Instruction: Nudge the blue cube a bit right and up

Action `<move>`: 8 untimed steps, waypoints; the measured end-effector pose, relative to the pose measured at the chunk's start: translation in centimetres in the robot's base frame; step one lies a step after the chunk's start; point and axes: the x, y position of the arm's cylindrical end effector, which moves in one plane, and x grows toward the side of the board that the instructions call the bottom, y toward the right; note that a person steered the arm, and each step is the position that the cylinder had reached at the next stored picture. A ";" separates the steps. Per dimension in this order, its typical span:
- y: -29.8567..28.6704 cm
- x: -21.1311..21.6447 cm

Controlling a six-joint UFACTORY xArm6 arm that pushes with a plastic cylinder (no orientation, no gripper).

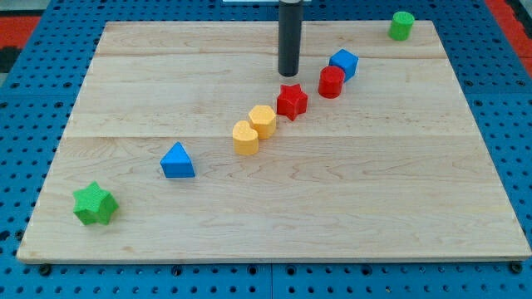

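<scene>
From where I drove the rig, the place looked like a robotics lab bench. A pale wooden board [274,208] lay on a blue perforated mounting plate [25,91] whose rows of holes showed on every side of the board. Small printed-looking coloured blocks sat on the board, and my dark rod stood above it.

You have two blue blocks [343,62] [177,161], two red [331,81] [291,100], two yellow [263,121] [245,138], two green [402,26] [93,204]: eight on the board [349,208].
</scene>
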 end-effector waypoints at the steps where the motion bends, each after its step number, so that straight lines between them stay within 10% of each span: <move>1: 3.4 -0.3; 8: 17.3 -5.4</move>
